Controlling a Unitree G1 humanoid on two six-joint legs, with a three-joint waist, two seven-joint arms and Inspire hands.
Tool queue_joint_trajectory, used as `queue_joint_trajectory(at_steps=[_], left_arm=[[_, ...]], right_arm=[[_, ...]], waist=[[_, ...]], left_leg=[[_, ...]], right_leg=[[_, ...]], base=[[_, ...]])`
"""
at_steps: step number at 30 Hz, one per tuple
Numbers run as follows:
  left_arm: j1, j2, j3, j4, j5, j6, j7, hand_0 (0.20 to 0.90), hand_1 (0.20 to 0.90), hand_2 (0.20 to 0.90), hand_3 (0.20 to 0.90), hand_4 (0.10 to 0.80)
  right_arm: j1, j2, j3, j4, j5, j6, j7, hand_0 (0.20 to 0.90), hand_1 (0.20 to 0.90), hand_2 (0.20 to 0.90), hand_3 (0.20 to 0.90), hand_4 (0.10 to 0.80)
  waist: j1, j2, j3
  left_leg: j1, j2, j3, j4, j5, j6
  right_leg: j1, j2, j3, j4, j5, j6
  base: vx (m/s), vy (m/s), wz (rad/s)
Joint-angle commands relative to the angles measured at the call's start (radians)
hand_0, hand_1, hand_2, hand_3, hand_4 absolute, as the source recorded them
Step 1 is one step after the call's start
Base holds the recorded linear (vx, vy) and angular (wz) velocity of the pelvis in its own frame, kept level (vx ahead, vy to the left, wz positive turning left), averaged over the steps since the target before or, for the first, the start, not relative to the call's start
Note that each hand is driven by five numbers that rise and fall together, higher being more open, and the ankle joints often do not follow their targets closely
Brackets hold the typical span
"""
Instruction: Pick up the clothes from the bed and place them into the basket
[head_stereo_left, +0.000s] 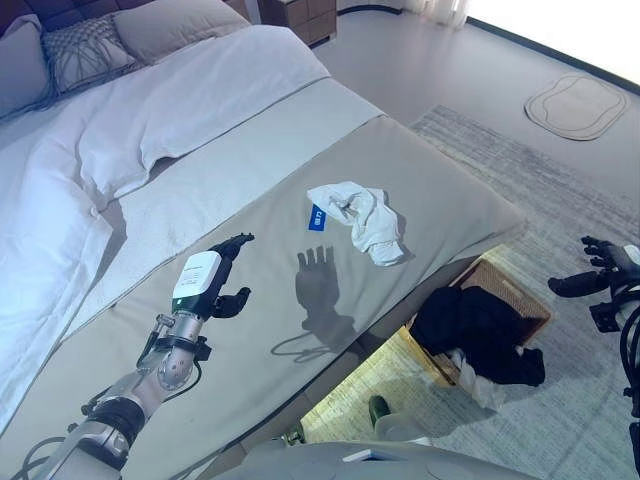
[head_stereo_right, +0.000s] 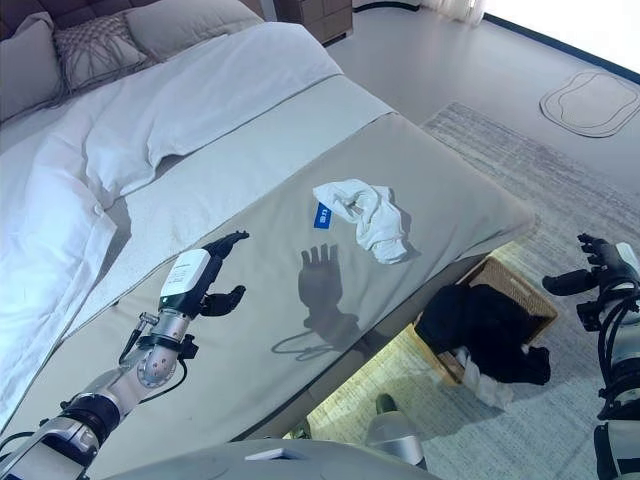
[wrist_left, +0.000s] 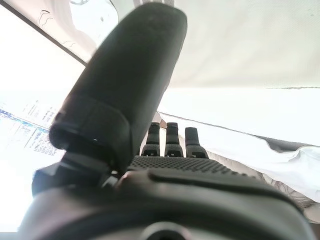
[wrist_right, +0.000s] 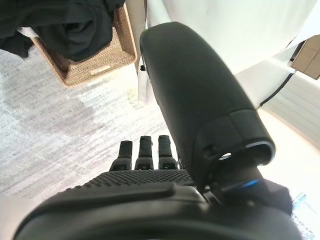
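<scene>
A crumpled white garment (head_stereo_left: 362, 217) with a blue tag lies on the grey bed cover (head_stereo_left: 250, 260), near the bed's foot edge. My left hand (head_stereo_left: 212, 282) hovers open above the cover, well to the left of the garment and holding nothing. A wicker basket (head_stereo_left: 515, 292) stands on the rug beside the bed, with dark clothes (head_stereo_left: 478, 332) heaped in it and a pale piece hanging over its near rim. My right hand (head_stereo_left: 598, 276) is open over the rug, right of the basket, empty. The right wrist view shows the basket (wrist_right: 97, 62) past the fingers (wrist_right: 142, 155).
White duvet (head_stereo_left: 150, 120) and pillows (head_stereo_left: 80, 50) cover the head half of the bed. A grey rug (head_stereo_left: 560, 200) spreads on the floor right of the bed. A small pale mat (head_stereo_left: 578, 105) lies far right, and a wooden nightstand (head_stereo_left: 300, 15) stands behind the bed.
</scene>
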Motion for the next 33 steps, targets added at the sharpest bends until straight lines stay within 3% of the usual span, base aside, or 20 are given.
queue_joint_trajectory(at_steps=[1, 11, 23, 33], left_arm=[[-0.054, 0.031, 0.037, -0.054, -0.068, -0.044, 0.056, 0.9, 0.9, 0.9, 0.9, 0.8], [-0.036, 0.004, 0.051, -0.045, -0.068, -0.034, 0.079, 0.9, 0.9, 0.9, 0.9, 0.8], [-0.044, -0.041, 0.037, -0.043, -0.038, -0.043, 0.135, 0.9, 0.9, 0.9, 0.9, 0.8], [-0.047, -0.031, 0.035, -0.119, -0.083, -0.041, 0.196, 0.9, 0.9, 0.9, 0.9, 0.8]], right_arm=[[-0.098, -0.078, -0.033, -0.087, -0.023, -0.065, -0.127, 0.9, 0.9, 0.9, 0.9, 0.8], [-0.197, -0.121, 0.044, -0.246, -0.146, -0.062, -0.183, 0.9, 0.9, 0.9, 0.9, 0.8], [-0.581, -0.125, 0.312, -0.209, -0.181, 0.012, -0.166, 0.9, 0.9, 0.9, 0.9, 0.8], [-0.788, -0.068, 0.482, -0.199, -0.176, 0.078, -0.162, 0.9, 0.9, 0.9, 0.9, 0.8]], waist=[[0.032, -0.034, -0.036], [0.066, -0.034, -0.004], [0.179, 0.027, 0.129], [0.23, 0.082, 0.288]], left_leg=[[0.044, 0.009, -0.044, 0.131, -0.181, -0.011], [0.006, -0.001, -0.08, 0.181, -0.192, -0.013], [-0.1, -0.055, -0.206, 0.24, -0.178, -0.03], [-0.271, -0.093, -0.257, 0.314, -0.138, -0.025]], right_leg=[[-0.11, 0.027, -0.032, 0.14, -0.001, -0.002], [-0.126, 0.023, -0.057, 0.175, -0.026, -0.015], [-0.183, -0.01, -0.15, 0.257, -0.078, -0.056], [-0.344, -0.033, -0.183, 0.354, -0.077, -0.079]], base=[[0.0, 0.0, 0.0], [-0.004, 0.012, 0.04], [-0.026, 0.036, 0.3], [-0.054, -0.006, 0.15]])
